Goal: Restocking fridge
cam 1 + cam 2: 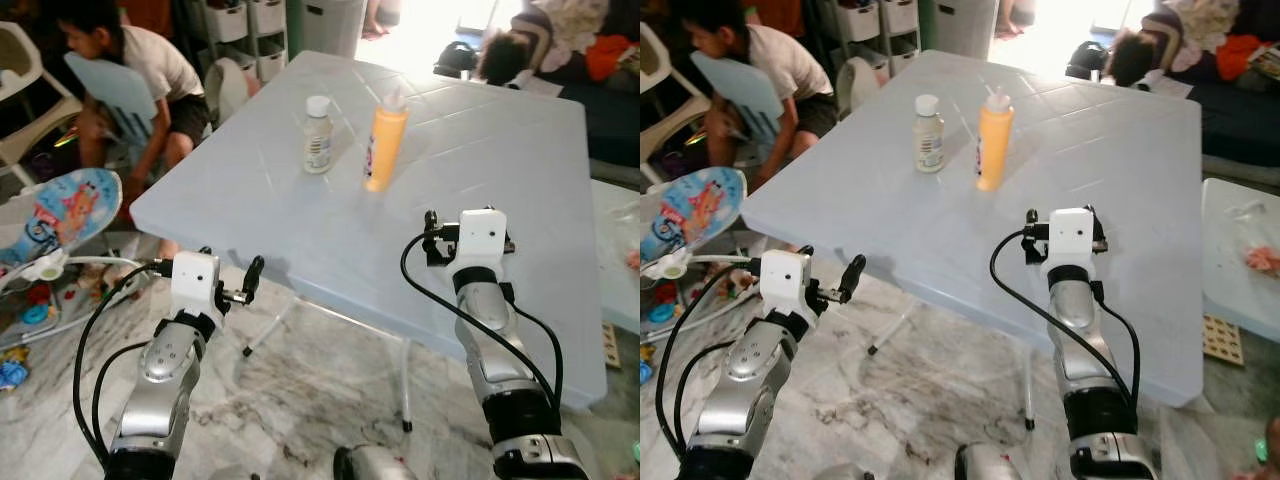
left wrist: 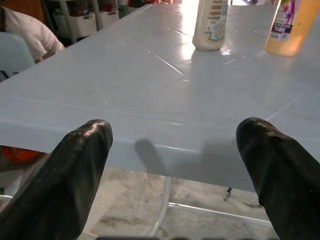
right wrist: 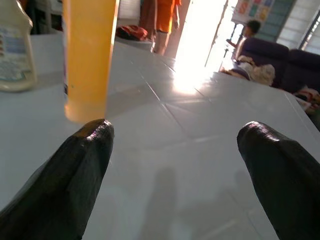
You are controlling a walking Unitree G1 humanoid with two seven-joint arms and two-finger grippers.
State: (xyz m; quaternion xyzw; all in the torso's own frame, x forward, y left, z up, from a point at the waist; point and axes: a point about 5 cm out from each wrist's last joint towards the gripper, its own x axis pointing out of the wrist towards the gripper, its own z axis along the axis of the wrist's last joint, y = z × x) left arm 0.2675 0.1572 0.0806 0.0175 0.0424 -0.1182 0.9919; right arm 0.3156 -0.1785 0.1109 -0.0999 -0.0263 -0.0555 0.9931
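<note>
On the pale blue table point(image 1: 300, 225) before me stand two bottles, well beyond both of my open claws.

From left to right: my left gripper point(image 2: 172, 165) is low, just short of the near table edge and about level with it, its two fingers spread wide and holding nothing. Further in stands the small cream bottle point(image 1: 318, 135) with a white cap, upright; I judge it light, stiff plastic, best taken around the middle, on the label. Just beside it, apart, the taller orange bottle point(image 1: 385, 140) looks full and heavier, with a smooth wall that may slip, so I would hold it low on the body and not at the narrow nozzle. My right gripper point(image 3: 175, 165) is raised over the table surface, fingers also wide apart and empty, pointing past the orange bottle, to the right of it.
</note>
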